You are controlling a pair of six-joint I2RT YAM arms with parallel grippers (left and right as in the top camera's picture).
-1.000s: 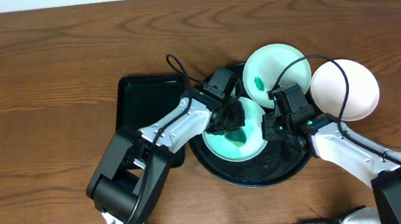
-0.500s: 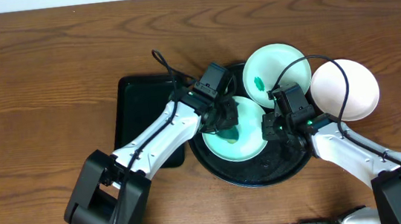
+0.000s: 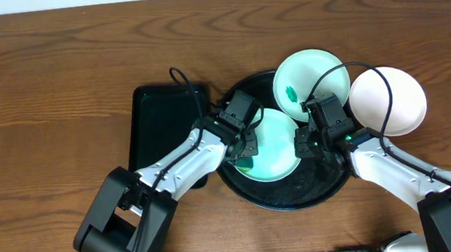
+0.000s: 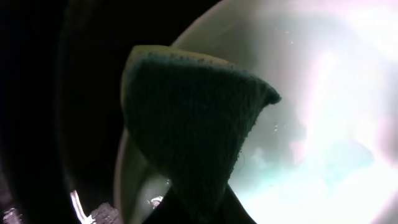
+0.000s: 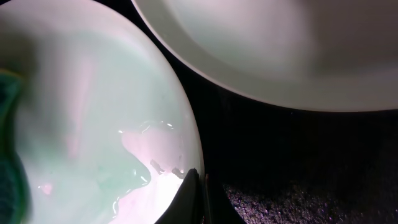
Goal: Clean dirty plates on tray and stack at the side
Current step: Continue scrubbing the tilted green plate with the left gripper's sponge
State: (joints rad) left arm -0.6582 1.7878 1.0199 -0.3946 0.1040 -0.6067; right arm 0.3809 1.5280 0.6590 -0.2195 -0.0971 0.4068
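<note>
- Plates: three in view. The near mint plate (image 3: 277,152) lies in the round tray (image 3: 292,198). The far mint plate (image 3: 309,79), which carries a green smear, sits tilted on the tray's far rim. The white plate (image 3: 391,100) rests on the table (image 3: 36,79) just right of the tray.
- Left claw (image 3: 245,147): closed on a dark green sponge (image 4: 193,118), held over the left edge of the near mint plate. Contact cannot be confirmed.
- Right claw (image 5: 199,194): closed on that plate's right rim.
- Handling, as judged: glazed, rigid and breakable. It looks light enough for one claw. A wet sheen on the face suggests it is slippery.
- Hold point, as judged: pinch the raised rim, as the smooth face offers no purchase.
</note>
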